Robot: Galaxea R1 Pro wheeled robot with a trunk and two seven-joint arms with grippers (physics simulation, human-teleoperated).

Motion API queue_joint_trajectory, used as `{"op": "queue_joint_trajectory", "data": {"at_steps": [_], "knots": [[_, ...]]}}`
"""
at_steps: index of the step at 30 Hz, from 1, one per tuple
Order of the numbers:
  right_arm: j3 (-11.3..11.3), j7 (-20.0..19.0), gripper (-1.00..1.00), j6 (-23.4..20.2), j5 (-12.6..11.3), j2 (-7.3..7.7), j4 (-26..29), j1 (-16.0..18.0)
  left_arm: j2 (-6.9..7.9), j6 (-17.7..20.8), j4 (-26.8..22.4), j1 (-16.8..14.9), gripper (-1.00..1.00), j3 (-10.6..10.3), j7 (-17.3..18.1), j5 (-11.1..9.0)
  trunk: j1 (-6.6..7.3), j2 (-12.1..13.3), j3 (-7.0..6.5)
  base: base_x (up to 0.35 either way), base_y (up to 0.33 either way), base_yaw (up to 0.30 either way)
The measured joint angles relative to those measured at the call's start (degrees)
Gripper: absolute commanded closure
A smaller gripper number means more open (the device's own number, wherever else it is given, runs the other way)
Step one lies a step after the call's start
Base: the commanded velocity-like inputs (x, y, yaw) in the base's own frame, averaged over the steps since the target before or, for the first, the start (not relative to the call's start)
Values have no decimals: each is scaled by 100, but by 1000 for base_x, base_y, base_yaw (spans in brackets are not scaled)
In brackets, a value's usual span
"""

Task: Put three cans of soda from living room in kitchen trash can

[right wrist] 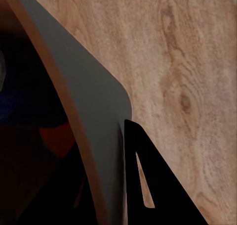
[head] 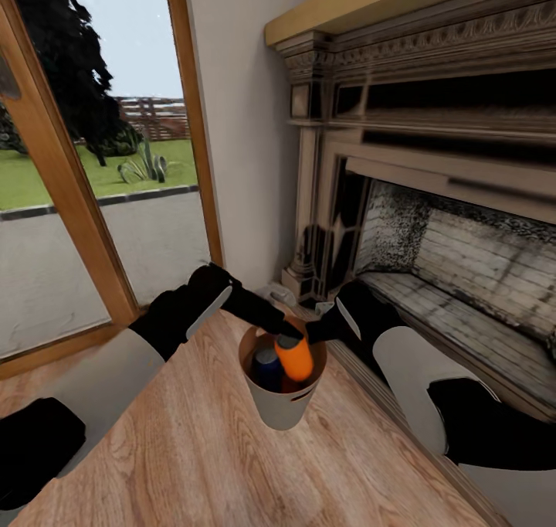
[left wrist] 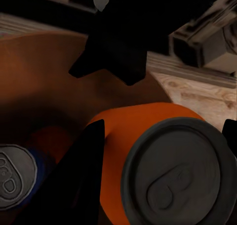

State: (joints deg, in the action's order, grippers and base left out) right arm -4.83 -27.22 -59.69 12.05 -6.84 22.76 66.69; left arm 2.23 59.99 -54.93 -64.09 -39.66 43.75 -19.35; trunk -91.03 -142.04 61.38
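Note:
The tash can, pale grey outside and brown inside, stands on the wood floor before the fireplace. My left gripper is shut on an orange can of soda, holding it tilted in the bin's mouth. A dark blue can of soda stands inside beside it. In the left wrist view the orange can sits between my black fingers, with the blue can's grey top lower in the bin. My right gripper is shut on the bin's rim. The right wrist view shows that wall between its fingers.
An ornate dark fireplace with a raised hearth runs along the right. A wood-framed glass door to the garden is at the left, with a white wall between. Open wood floor lies in front of me.

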Motion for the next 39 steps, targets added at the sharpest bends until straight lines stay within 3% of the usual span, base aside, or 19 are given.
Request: {"op": "queue_joint_trajectory", "data": {"at_steps": [6, 23, 36, 37, 39], "knots": [[-2, 1, 100, 2, 13, -1, 0, -3, -73, -1, 23, 9, 100, -268, -242, 25, 0, 0, 0, 0, 0, 0], [-3, 2, 100, 3, 17, -21, -8, -5, -110, -11, 128, 182, 100, -455, -584, 27, 0, 0, 0, 0, 0, 0], [-3, 10, 100, 3, 26, -54, -9, -6, -436, -381, 854, 213, 100, -593, -769, 22, 0, 0, 0, 0, 0, 0], [-3, 10, 100, 2, 22, -54, -9, -7, -445, -393, 882, 213, -100, -594, -768, 14, 0, 0, 0, 0, 0, 0], [-1, 10, 100, 2, 17, -54, -9, -6, -449, -412, 904, 214, -100, -595, -772, 8, 0, 0, 0, 0, 0, 0]]}}
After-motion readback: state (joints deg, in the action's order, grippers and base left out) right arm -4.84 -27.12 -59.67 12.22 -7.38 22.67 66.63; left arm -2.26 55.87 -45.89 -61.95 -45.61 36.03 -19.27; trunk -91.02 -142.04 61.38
